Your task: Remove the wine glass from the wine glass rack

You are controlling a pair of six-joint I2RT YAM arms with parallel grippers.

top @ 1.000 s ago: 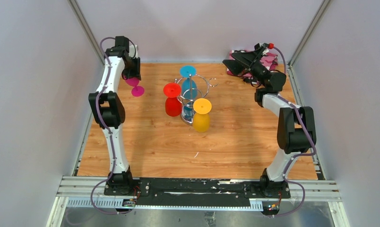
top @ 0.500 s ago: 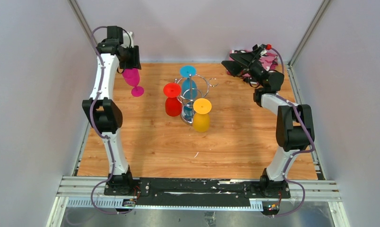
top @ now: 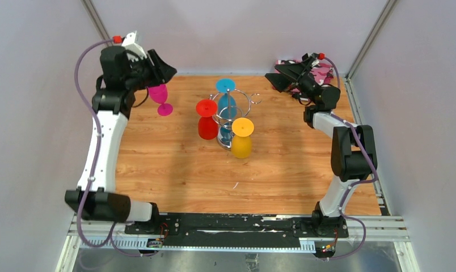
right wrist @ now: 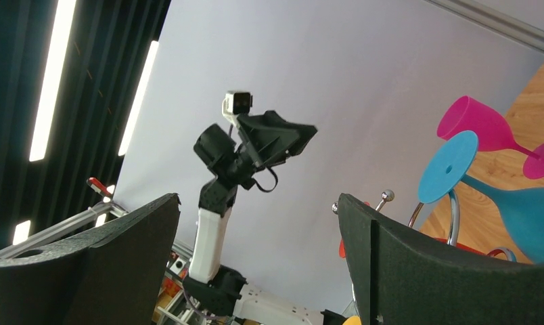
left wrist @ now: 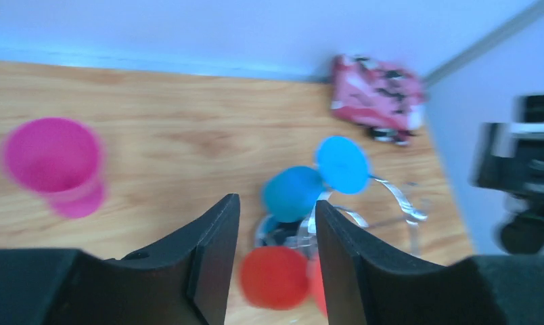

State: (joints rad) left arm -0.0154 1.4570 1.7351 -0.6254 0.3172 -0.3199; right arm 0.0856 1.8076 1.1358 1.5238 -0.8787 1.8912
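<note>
The left claw (left wrist: 276, 206) hangs open and empty above the far-left part of the table (top: 186, 170). It is farther from the wine glass rack (top: 231, 107) than the right claw (top: 274, 78), which is also spread, at the far right. The red wine glass (top: 207, 120) hangs foot-up on the rack's left side, its axis vertical, below and to the right of the left claw.

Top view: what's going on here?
Glasses are coming off a rack. A pink glass already stands upright on the table, left of the rack. The left gripper is open and empty, clear of that glass. A red glass, a blue glass and a yellow glass hang upside down on the rack. The right gripper is open and empty at the far right corner.
</note>
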